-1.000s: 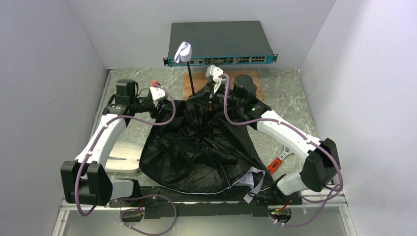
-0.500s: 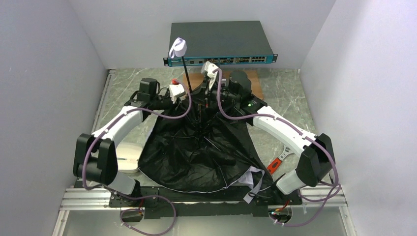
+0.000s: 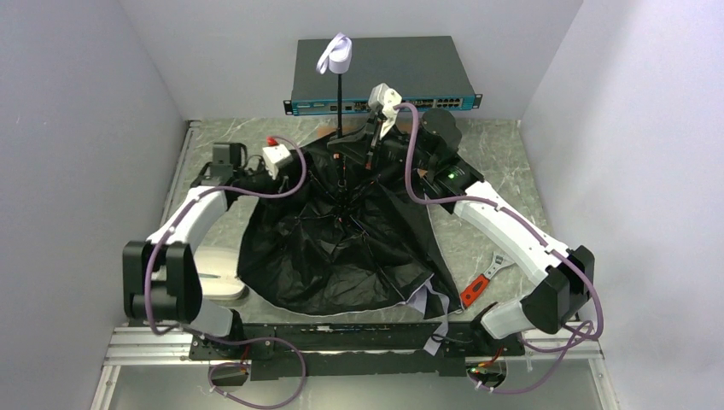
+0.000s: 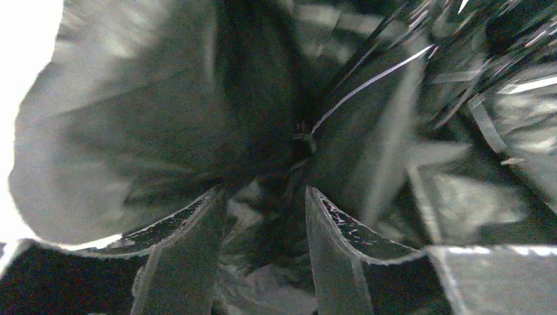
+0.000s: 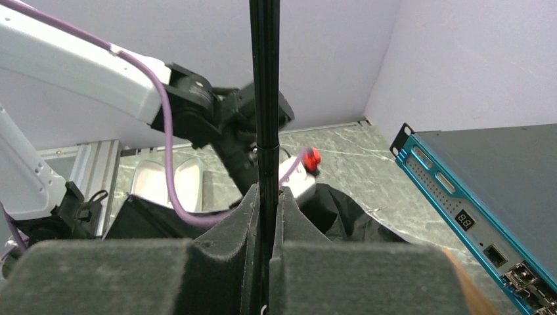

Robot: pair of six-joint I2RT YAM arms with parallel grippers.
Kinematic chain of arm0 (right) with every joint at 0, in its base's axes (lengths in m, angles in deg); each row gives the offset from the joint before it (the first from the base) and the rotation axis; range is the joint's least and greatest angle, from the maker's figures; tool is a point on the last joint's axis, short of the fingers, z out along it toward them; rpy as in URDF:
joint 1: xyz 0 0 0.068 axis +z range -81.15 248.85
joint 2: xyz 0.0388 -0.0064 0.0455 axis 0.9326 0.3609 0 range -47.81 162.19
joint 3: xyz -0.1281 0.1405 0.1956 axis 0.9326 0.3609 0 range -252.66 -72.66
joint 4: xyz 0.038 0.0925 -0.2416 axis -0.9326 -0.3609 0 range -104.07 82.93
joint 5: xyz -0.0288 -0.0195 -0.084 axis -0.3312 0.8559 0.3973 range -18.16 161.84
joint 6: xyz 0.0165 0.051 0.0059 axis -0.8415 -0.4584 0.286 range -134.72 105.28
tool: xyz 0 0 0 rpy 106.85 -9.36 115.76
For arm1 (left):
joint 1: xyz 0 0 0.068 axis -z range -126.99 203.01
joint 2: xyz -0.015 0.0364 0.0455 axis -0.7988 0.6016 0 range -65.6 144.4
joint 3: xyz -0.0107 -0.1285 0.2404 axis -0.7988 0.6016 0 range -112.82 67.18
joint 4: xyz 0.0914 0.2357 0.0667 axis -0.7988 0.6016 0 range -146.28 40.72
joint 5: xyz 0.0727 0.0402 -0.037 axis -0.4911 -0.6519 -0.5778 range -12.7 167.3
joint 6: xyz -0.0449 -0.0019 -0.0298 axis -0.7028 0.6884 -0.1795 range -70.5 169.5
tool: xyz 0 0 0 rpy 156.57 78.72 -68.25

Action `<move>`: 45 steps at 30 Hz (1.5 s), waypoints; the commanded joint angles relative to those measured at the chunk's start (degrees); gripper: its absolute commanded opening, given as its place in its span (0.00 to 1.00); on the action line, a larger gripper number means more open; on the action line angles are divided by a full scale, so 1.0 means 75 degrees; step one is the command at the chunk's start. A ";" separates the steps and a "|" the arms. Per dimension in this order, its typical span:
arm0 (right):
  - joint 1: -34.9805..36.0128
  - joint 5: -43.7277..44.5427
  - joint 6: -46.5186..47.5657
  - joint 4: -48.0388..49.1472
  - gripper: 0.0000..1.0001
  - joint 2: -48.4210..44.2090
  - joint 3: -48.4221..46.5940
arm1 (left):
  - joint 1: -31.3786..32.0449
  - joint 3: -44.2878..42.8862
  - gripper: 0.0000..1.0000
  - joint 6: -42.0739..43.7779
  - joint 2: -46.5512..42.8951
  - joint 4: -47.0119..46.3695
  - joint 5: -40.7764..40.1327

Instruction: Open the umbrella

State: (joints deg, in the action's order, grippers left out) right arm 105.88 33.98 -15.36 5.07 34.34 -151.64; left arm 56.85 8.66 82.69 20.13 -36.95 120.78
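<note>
The umbrella's black canopy (image 3: 341, 248) lies spread inside-up across the middle of the table, with a silvery-white edge (image 3: 423, 299) folded over at the front right. Its thin black shaft (image 3: 341, 98) rises to the small pale handle (image 3: 335, 55). My right gripper (image 3: 348, 147) is shut on the shaft (image 5: 264, 79), with the pads (image 5: 289, 216) pressed on both sides of it. My left gripper (image 3: 300, 166) is at the canopy's left back edge. Its fingers (image 4: 190, 249) stand apart, with crinkly canopy fabric (image 4: 131, 131) and ribs (image 4: 368, 85) close in front and between them.
A network switch (image 3: 384, 73) stands at the back wall. A cream oval clamshell case (image 3: 213, 273) lies open at the left, also visible in the right wrist view (image 5: 164, 180). A red-handled tool (image 3: 476, 289) lies at the right. Grey walls close in both sides.
My right gripper has lifted the shaft, so the handle is now higher and further right and the canopy's centre is pulled back. My left gripper went right into the canopy, then back left.
</note>
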 commanded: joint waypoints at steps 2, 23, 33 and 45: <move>0.0001 -0.0090 -0.0203 0.0801 0.00 -0.0260 0.0206 | -0.0434 -0.0067 0.55 -0.1997 -0.1623 -0.1748 0.1807; -0.0008 0.0418 -0.0368 0.0381 0.00 -0.0694 -0.0636 | 0.0636 0.0038 0.51 0.0389 -0.0483 -0.0270 -0.1090; -0.0012 0.0247 -0.0643 0.1134 0.00 -0.0470 -0.0288 | -0.0034 -0.1016 0.70 -0.1240 -0.1953 -0.0849 0.1770; 0.0442 0.0320 -0.1220 0.2006 0.00 0.0223 -0.0891 | 0.1878 -0.1096 0.71 -0.2040 -0.3174 -0.2113 0.1564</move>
State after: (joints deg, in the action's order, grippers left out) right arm 107.48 35.88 -22.68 12.20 36.98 -154.42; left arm 68.72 1.58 72.79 -5.73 -46.70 133.39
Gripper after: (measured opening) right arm 0.051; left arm 0.741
